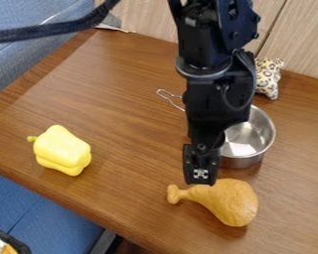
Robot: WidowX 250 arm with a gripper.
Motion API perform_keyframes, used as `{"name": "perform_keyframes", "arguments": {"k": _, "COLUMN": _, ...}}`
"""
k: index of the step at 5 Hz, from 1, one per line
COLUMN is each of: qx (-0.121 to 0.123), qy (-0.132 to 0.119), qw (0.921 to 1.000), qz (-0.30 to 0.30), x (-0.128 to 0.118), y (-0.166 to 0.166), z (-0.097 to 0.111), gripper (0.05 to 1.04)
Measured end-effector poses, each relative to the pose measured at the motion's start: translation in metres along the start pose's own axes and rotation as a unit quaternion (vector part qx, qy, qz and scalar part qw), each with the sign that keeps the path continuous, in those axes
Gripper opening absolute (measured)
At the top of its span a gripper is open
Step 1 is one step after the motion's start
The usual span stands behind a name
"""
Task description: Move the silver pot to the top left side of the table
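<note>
Brown wood grain covers the counter (115, 89), backed by pale ribbed panels (145, 19). The silver pot (253, 135) sits toward 3 o'clock, partly behind the arm (218, 94), so the move to 11 o'clock seems still undone. Smooth, round-walled metal, it has a bent-wire handle (169, 95) toward its 10 o'clock. The claw (201, 174) hangs toward 5 o'clock, above a glossy tan drumstick (231, 201); how far open it is, I cannot tell. Getting a hold on the pot looks like the present step, calling for a shift toward 1 o'clock.
</note>
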State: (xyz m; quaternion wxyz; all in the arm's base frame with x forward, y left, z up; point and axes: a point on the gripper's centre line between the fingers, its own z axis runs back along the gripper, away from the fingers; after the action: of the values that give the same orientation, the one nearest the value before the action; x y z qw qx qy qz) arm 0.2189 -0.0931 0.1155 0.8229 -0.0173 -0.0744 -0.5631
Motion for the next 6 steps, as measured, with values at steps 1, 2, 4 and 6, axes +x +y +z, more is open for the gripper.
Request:
{"name": "perform_keyframes", "arguments": {"k": 1, "qx": -0.009, "qy": 0.008, "qw": 0.9999, "qz": 0.004, "x": -0.001, "y": -0.001, "z": -0.005, "gripper": 1.0}}
{"name": "perform_keyframes", "arguments": {"k": 2, "qx": -0.019, "qy": 0.011, "qw": 0.9992, "qz": 0.034, "x": 0.007, "y": 0.005, "z": -0.009, "gripper": 1.0}}
{"name": "perform_keyframes", "arguments": {"k": 4, "qx": -0.006, "qy": -0.002, "qw": 0.9978, "qz": 0.066, "x": 0.033, "y": 0.016, "z": -0.009, "gripper": 1.0}}
{"name": "perform_keyframes", "arguments": {"k": 6, "qx": 0.036, "qy": 0.0, "qw": 0.9939, "qz": 0.104, "x": 0.048, "y": 0.03, "z": -0.023, "gripper": 1.0}}
